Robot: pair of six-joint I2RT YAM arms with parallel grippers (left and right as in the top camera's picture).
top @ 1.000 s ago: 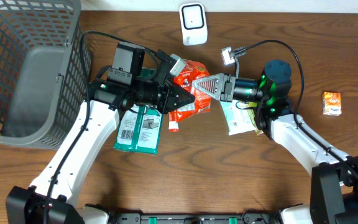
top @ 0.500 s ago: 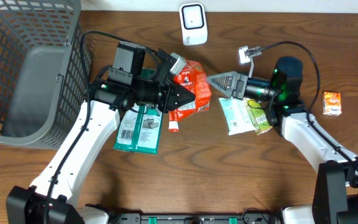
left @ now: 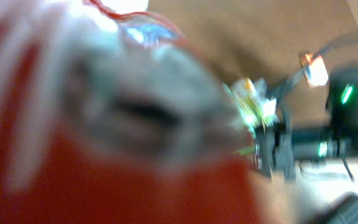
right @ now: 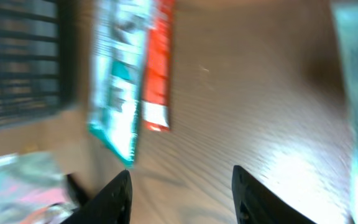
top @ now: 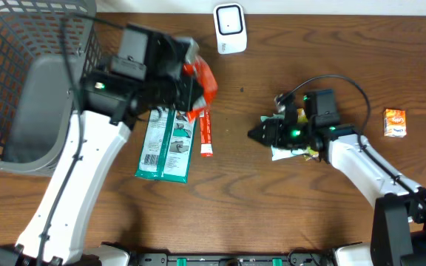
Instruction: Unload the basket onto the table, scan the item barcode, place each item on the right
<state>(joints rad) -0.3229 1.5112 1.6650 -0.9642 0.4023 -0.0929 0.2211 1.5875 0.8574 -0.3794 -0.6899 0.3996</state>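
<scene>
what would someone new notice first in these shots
The red packet stands out most, gripped by the left gripper near the back of the table, between the grey basket and the white scanner, and filling the left wrist view. To the right, the right gripper hangs open beside some pale packets.

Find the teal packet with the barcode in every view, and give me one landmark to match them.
Overhead: the teal packet lies flat on the table, left of centre.
Left wrist: not in it; a blurred red bag fills most of the frame.
Right wrist: upper left, blurred, running top to bottom.
Shared landmark: the red stick pack lying beside the packet's right edge, in both the overhead and right wrist views.
</scene>
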